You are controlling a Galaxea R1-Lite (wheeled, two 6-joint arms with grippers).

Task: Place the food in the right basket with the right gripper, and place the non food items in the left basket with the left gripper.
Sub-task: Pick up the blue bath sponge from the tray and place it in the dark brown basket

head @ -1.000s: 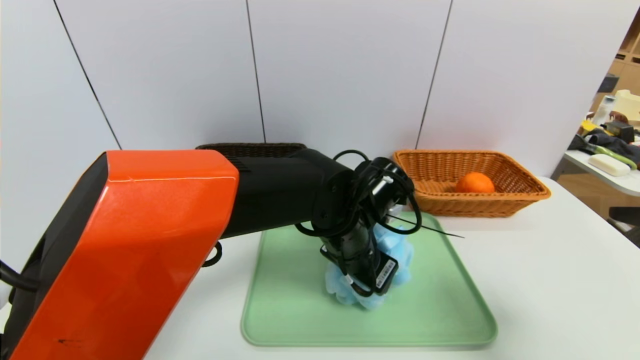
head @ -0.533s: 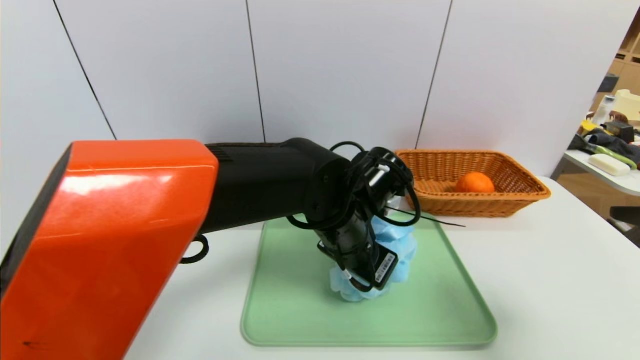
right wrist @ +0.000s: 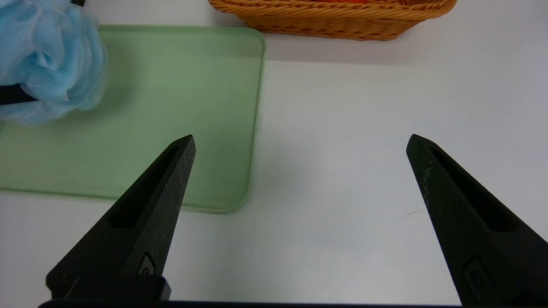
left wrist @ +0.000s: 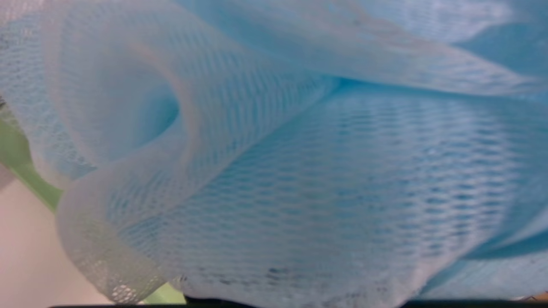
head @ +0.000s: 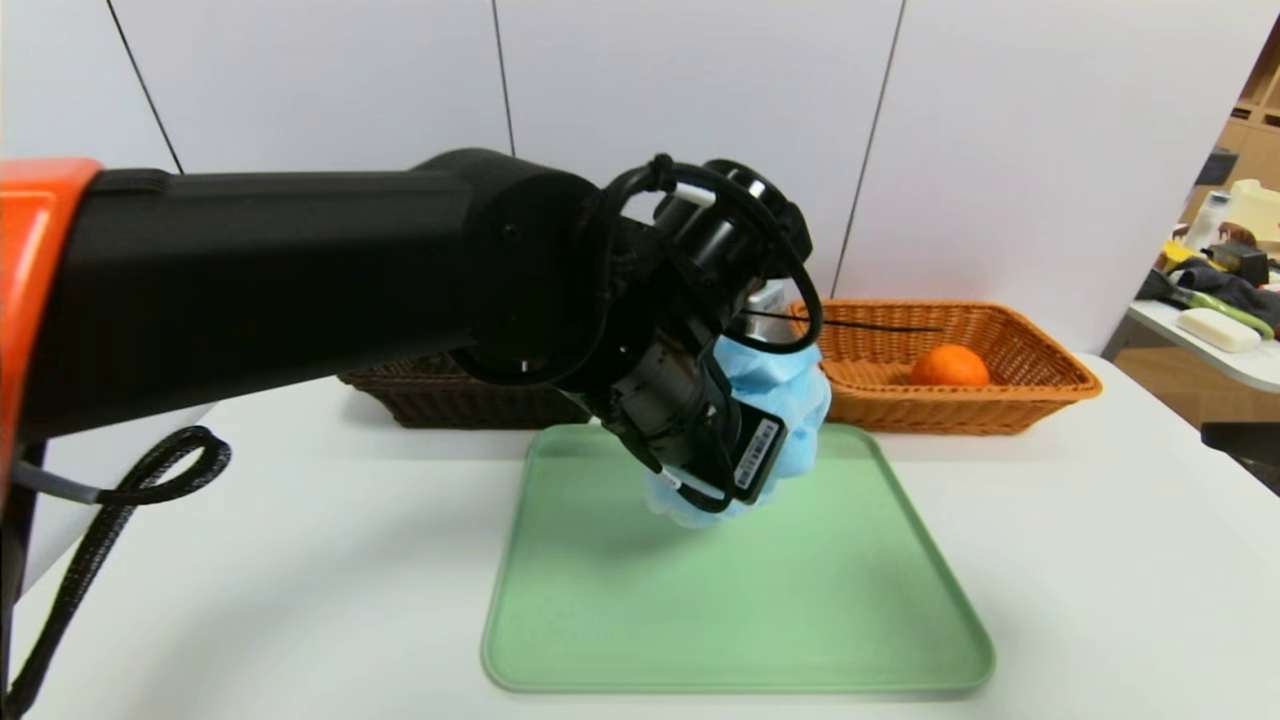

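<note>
Blue mesh bath pouf is where we begin: it hangs above the green tray, lifted clear of its surface and casting a soft shadow on it. Our left gripper is clamped tight on the pouf; the fingers themselves are buried in the mesh, so we cannot see them. In the left wrist view the pouf's folds fill nearly everything, with only a sliver of the tray and the white table showing at one edge.

Our left arm reaches across the head view from the left side, its black wrist and looped cables hiding the near part of the pouf. Behind the arm we see the dark brown basket standing on the table beyond the tray's far left corner, partly covered by the arm. Its inside is hidden from us.

At the far right of the tray stands the orange-tan basket, with the orange fruit lying inside it.

Our right gripper hovers over bare table just beside the tray's right edge, its two black fingers spread wide and holding nothing. From that wrist view we also see the pouf over the tray and the orange-tan basket's woven wall beyond.
</note>
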